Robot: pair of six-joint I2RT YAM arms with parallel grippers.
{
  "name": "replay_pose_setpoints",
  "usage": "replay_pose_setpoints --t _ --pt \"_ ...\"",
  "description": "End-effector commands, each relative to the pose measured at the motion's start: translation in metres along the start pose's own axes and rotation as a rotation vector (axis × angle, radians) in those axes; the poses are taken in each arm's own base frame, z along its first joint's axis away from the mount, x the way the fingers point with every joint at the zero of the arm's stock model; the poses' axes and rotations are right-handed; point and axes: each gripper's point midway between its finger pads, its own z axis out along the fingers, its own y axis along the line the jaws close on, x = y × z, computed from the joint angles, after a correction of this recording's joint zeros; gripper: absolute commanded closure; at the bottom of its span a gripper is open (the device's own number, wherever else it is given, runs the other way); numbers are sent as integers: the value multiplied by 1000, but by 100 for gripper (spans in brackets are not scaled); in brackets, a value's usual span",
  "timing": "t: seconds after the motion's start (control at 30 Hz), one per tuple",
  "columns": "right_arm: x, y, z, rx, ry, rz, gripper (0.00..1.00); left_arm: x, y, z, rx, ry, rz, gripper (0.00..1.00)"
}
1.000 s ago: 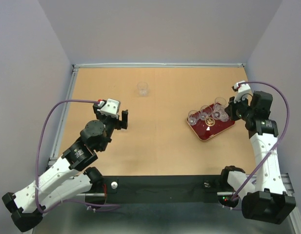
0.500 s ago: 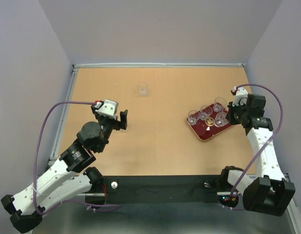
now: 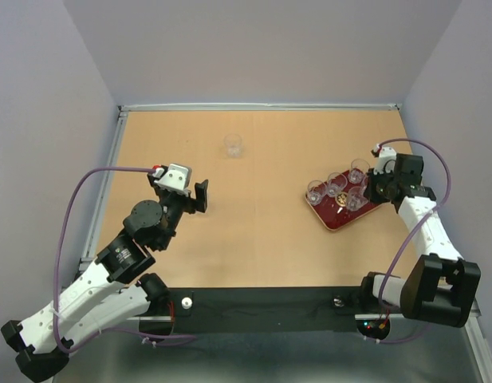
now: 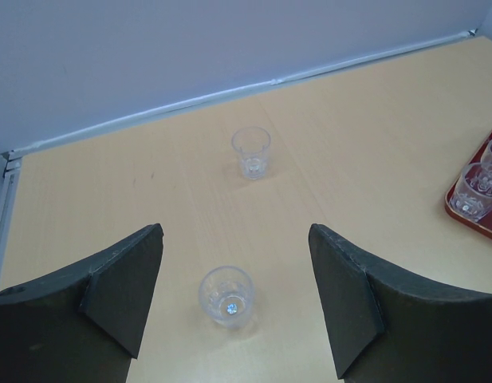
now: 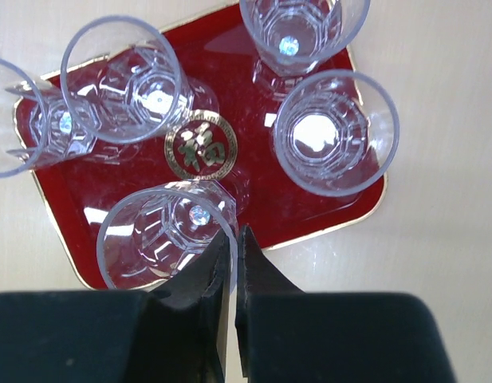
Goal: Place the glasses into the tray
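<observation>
Left gripper [image 4: 235, 238] jaws spread wide, hovering over a small clear tumbler glass [image 4: 226, 297] standing on the tan table [image 3: 269, 231]. A second glass [image 3: 233, 144] stands farther back. The dark red glossy rectangular tray [image 3: 333, 222] at right holds five glasses [image 5: 122, 80]. Right gripper [image 5: 232, 243] is closed, apparently pinching the rim of the nearest glass [image 5: 162, 235].
</observation>
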Motion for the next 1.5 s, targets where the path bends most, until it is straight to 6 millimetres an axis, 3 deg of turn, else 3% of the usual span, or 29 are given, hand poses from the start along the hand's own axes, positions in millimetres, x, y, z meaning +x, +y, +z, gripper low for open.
replay_pose_setpoints --t 0.0,0.93,1.47 --pt "-25 -8 5 18 -105 -15 93 -3 -1 3 -6 -28 -20 15" --pt "-35 -23 42 17 -74 -16 85 3 -3 8 -8 -5 -5 15" --pt "-50 -22 32 23 -132 -36 73 5 -3 9 -9 2 -1 15"
